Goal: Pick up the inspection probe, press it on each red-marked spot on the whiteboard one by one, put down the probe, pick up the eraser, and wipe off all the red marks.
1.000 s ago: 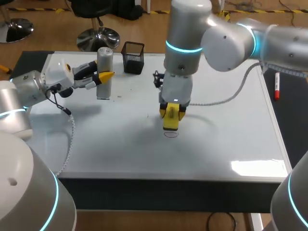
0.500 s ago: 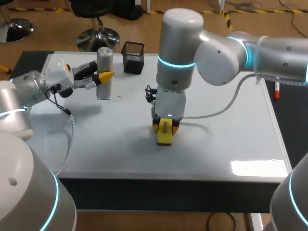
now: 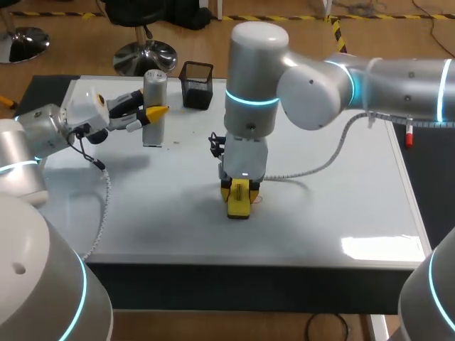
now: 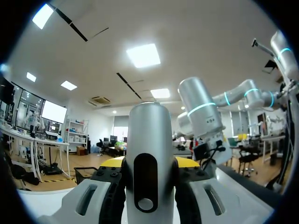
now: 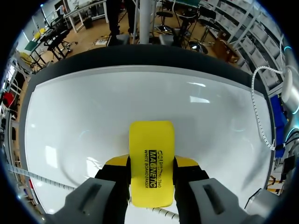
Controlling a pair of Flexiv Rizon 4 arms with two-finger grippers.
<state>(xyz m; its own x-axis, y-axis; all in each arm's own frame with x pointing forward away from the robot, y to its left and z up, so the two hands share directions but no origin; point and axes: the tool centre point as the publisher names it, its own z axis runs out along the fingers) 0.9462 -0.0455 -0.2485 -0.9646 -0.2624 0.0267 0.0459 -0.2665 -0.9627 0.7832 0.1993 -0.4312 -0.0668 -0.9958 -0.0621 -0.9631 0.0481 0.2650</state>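
Note:
The inspection probe [image 3: 154, 106], a silver cylinder, stands upright near the whiteboard's [image 3: 341, 185] far left, and my left gripper [image 3: 153, 111] is shut on it from the side. In the left wrist view the probe [image 4: 149, 135] fills the gap in the left gripper [image 4: 149, 179]. My right gripper [image 3: 238, 190] points down at the board's middle front, shut on the yellow eraser [image 3: 239, 200], which rests flat on the surface. A faint trace of a red mark [image 3: 257, 199] shows just right of the eraser. The right wrist view has the eraser [image 5: 150, 144] clamped in the right gripper [image 5: 151, 164].
A black mesh pen holder [image 3: 197, 84] stands at the board's far edge, right of the probe. A red marker [image 3: 409, 131] lies off the board's right side. My right arm's cable [image 3: 334, 153] trails over the board behind the eraser.
My right arm has lowered the eraser while moving it left and toward the front edge, over the red oval that was in front of it. The left arm and probe have not moved.

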